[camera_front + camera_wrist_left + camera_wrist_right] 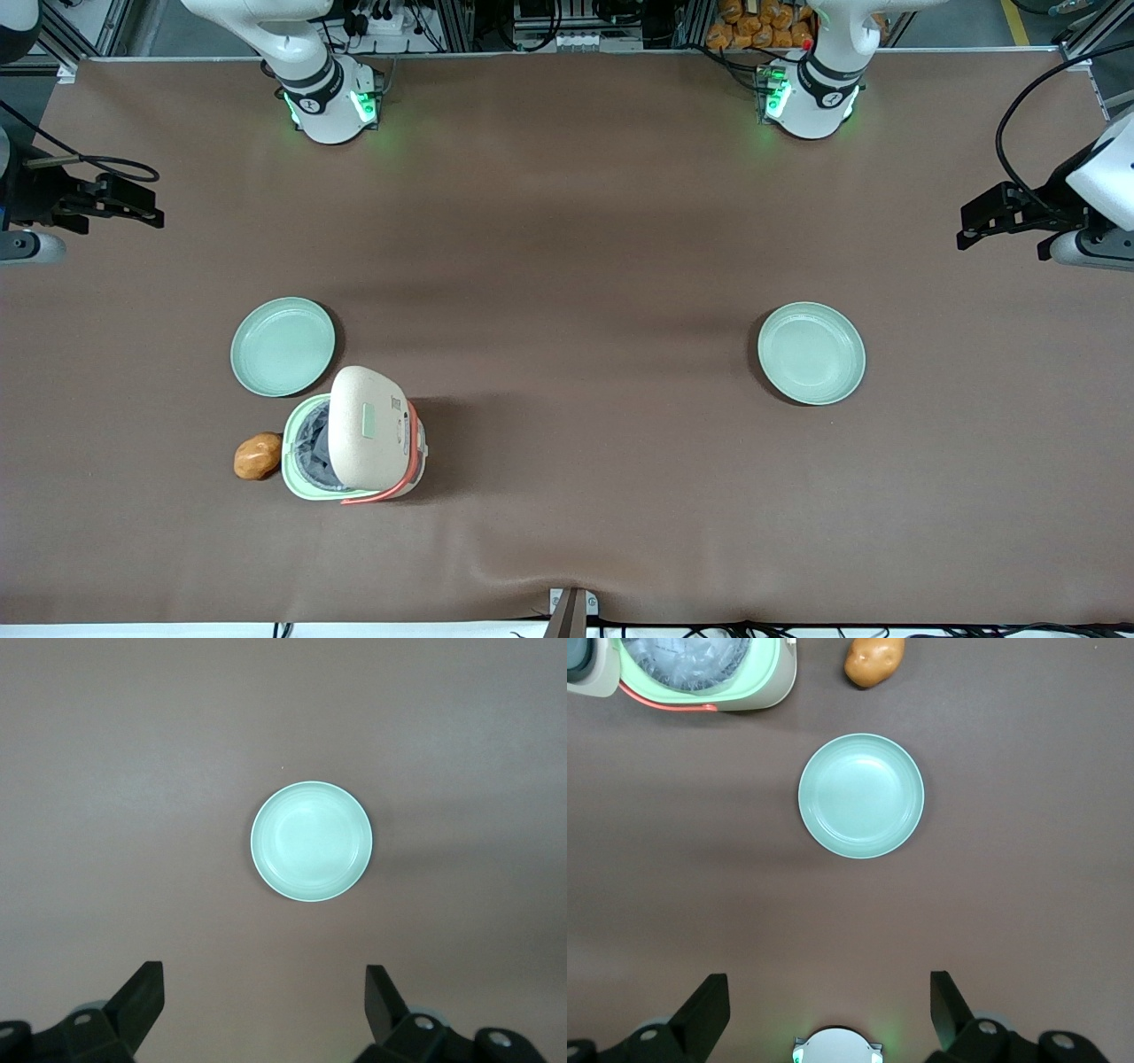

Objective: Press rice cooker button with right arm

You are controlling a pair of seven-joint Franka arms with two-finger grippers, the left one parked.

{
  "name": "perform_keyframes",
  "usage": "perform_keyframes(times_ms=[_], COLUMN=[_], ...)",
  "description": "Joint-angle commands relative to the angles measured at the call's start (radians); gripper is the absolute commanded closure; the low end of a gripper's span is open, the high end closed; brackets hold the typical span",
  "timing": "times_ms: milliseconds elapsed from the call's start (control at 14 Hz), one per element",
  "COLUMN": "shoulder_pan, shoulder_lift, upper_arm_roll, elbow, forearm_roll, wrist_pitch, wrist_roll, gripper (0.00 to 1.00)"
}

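A robotics lab: brown-covered table (pixel 567 221), aluminium framing (pixel 89 31), cables.

The rice cooker (pixel 359 437) has a cream lid, a pale green body, a coral-pink handle band and a grey inner pot. Beside it lies a golden-brown potato (pixel 257 455). Two plates (pixel 283 346) (pixel 811 353) are plain pale green. The table (pixel 567 221) is matte brown. The gripper (pixel 829 1014), held above the table with fingers spread, is black.

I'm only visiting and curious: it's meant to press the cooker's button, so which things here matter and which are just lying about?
For the job:
- rice cooker, lid up
- right gripper, open, high above the plate, away from the cooker

Lying about:
- potato beside the cooker
- plate by the cooker
- second plate toward the parked arm's end
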Motion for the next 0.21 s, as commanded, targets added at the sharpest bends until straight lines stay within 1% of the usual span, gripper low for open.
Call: perform_keyframes(times_ms=[0,143], shoulder_pan=[-0.007,-0.007], shoulder_lift=[-0.016,-0.018], upper_arm_roll=[0.003,0.003], elbow=[-0.014,-0.013], forearm_roll=[0.007,0.007], wrist_pitch=[0.006,0.009], wrist_roll=[0.006,0.006], gripper=[0.00,0.00])
